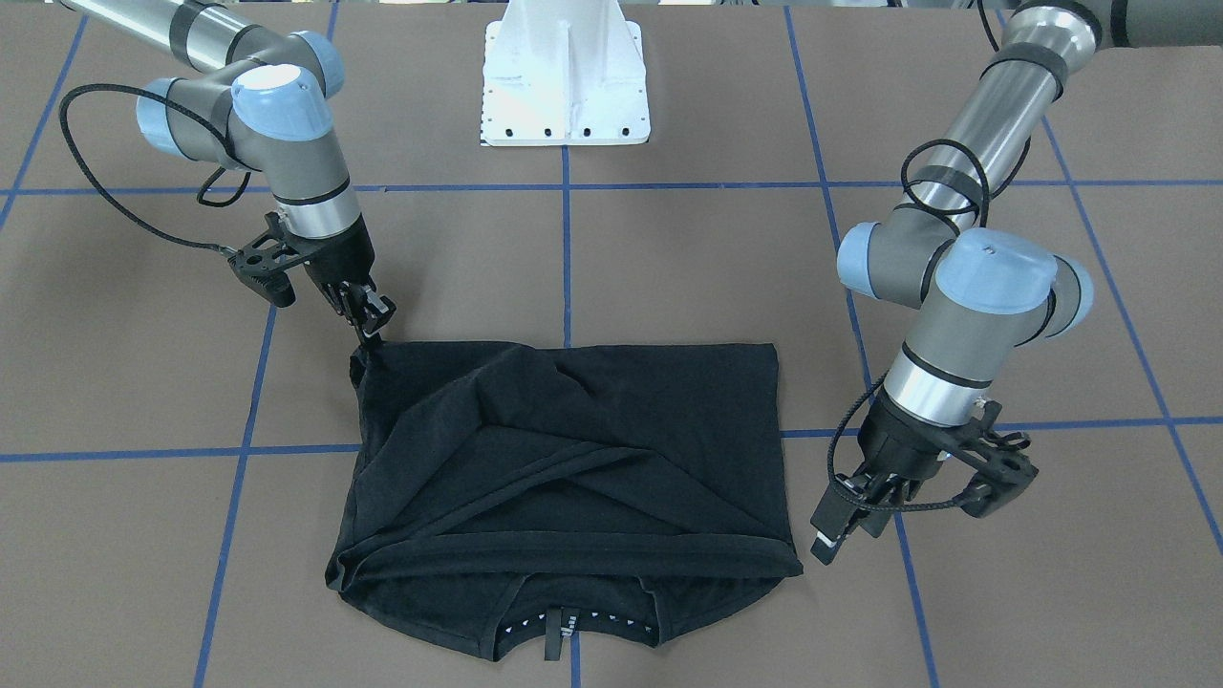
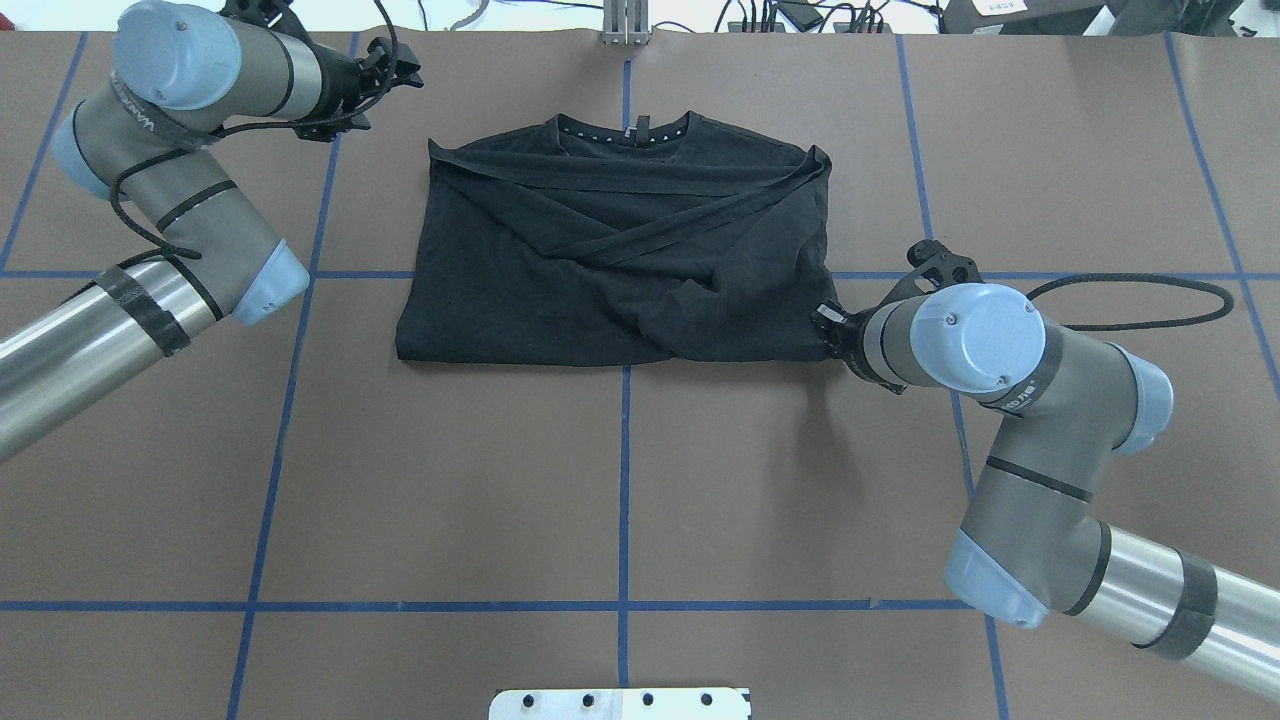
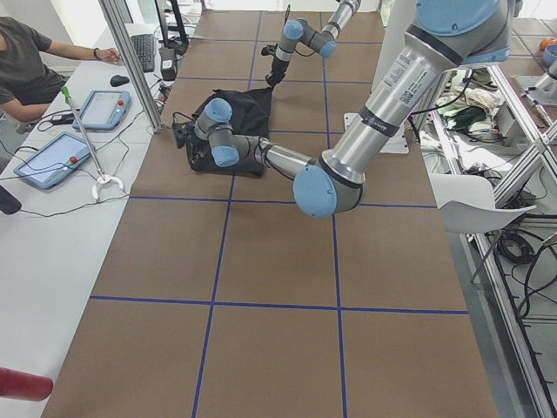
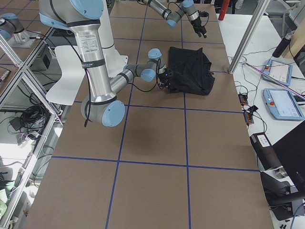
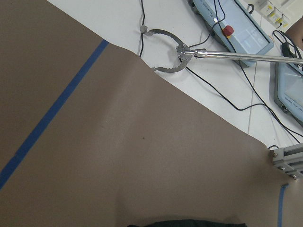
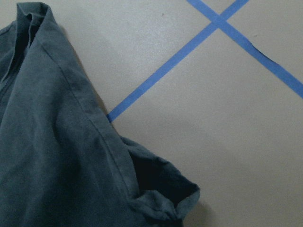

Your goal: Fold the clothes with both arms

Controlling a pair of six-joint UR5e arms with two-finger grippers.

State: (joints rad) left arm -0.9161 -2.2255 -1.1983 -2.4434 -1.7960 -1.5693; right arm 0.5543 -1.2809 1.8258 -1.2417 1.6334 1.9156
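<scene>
Exterior front-facing shows a brown tabletop (image 1: 688,277) covered in matte paper and ruled into large squares by blue tape lines (image 1: 566,248), with the white base plate (image 1: 566,96) at the top centre. The black T-shirt (image 1: 611,430) lies folded in the lower centre of the frame, sleeves crossed over the body and the neck opening toward the bottom edge. At its upper left corner the right end effector (image 1: 371,320) has its fingers pinched on the fabric, which rises to a small peak there. The left end effector (image 1: 841,530) hangs at the lower right, just beside the shirt's edge and apart from it. Its fingers are spread. In the exterior left view a white tabletop (image 3: 52,226) runs down the left side of the frame, carrying two teach pendants (image 3: 103,109), a keyboard (image 3: 142,50) and a long metal reaching tool (image 3: 87,139). A person (image 3: 22,61) sits at it in the upper left corner. A white chair (image 3: 474,213) stands at the right among aluminium framing and loose cables.
</scene>
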